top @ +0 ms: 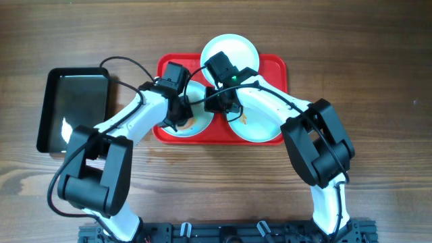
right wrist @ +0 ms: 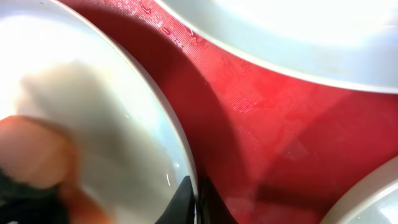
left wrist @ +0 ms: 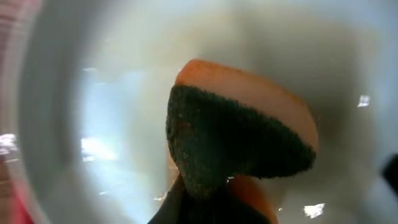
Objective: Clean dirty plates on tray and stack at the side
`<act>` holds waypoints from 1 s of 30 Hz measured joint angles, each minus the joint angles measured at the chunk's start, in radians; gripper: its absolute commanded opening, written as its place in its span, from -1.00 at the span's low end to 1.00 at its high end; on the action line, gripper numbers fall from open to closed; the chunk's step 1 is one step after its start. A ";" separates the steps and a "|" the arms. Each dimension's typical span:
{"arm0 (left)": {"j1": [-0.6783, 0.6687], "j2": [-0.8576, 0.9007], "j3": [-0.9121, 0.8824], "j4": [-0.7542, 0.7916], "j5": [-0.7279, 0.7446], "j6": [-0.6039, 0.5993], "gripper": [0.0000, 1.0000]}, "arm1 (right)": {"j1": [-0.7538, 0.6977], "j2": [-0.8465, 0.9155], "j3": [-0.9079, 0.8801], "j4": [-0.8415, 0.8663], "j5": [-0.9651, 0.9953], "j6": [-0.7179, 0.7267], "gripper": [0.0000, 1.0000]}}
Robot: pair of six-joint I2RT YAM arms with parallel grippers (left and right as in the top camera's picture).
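Note:
Three pale plates lie on the red tray (top: pixel 275 65): one at the back (top: pixel 236 46), one at the front left (top: pixel 198 125) and one at the front right (top: pixel 263 123) with a small orange smear. My left gripper (top: pixel 179 111) is shut on an orange sponge with a dark green scouring face (left wrist: pixel 242 137) and presses it onto the front left plate (left wrist: pixel 93 124). My right gripper (top: pixel 214 101) is shut on that plate's right rim (right wrist: pixel 196 202). In the right wrist view the plate (right wrist: pixel 112 112) fills the left side, with the sponge (right wrist: pixel 31 162) blurred at the far left.
A black glossy tray (top: pixel 74 108) stands on the wooden table left of the red tray. In the right wrist view the red tray floor (right wrist: pixel 267 124) shows between the back plate (right wrist: pixel 292 31) and the front right plate's edge (right wrist: pixel 376 199).

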 measured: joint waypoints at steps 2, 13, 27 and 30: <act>0.012 -0.004 0.000 -0.024 -0.047 0.002 -0.92 | 0.000 0.000 0.000 0.000 0.000 0.000 -0.92; 0.059 -0.096 -0.001 -0.055 -0.259 0.009 -0.92 | 0.010 0.000 0.000 0.003 -0.005 0.003 -0.91; 0.240 -0.311 0.026 -0.090 -0.040 0.021 -0.92 | 0.011 0.000 0.082 -0.116 0.065 -0.080 -0.91; 0.342 -0.311 0.027 -0.105 0.021 0.021 -0.92 | 0.010 0.000 0.200 -0.246 0.144 -0.145 -0.92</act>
